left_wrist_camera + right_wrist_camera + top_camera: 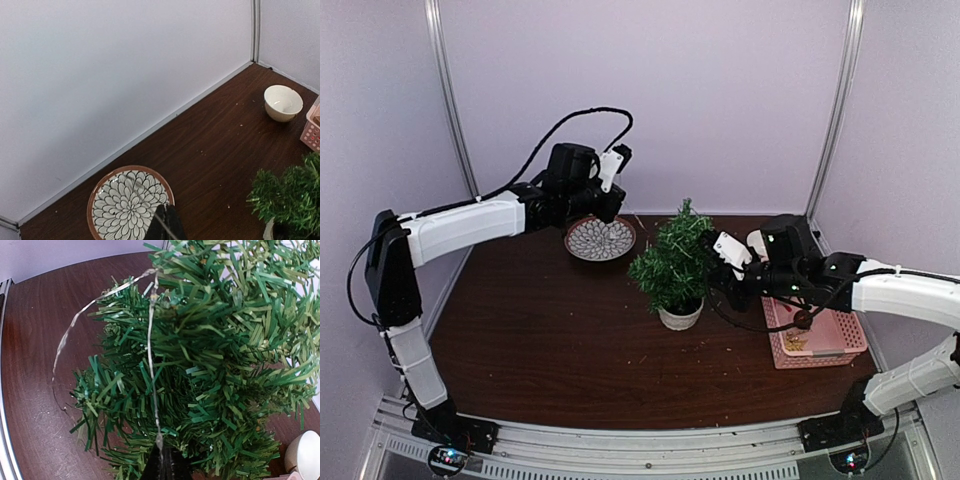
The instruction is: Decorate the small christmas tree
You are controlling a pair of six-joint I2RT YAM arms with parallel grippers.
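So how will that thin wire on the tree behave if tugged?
Probably floppy: the wire bows in a loose loop beside the small christmas tree. It may snag in the needles, and tugging might tip the tree on its narrow pot.

The left arm (460, 228) climbs from its base at the near left, bends at a high elbow and stretches its white forearm to the right and away. Its wrist dips only slightly, so the left tool (610, 207) points mostly to the right. In the wrist view its fingertips (159, 227) seem pressed together, though only their very ends show. The right arm (905, 292) folds in from the right side and reaches left, held low. The right tool (715, 262) is pinched on a thin wire (151, 365).
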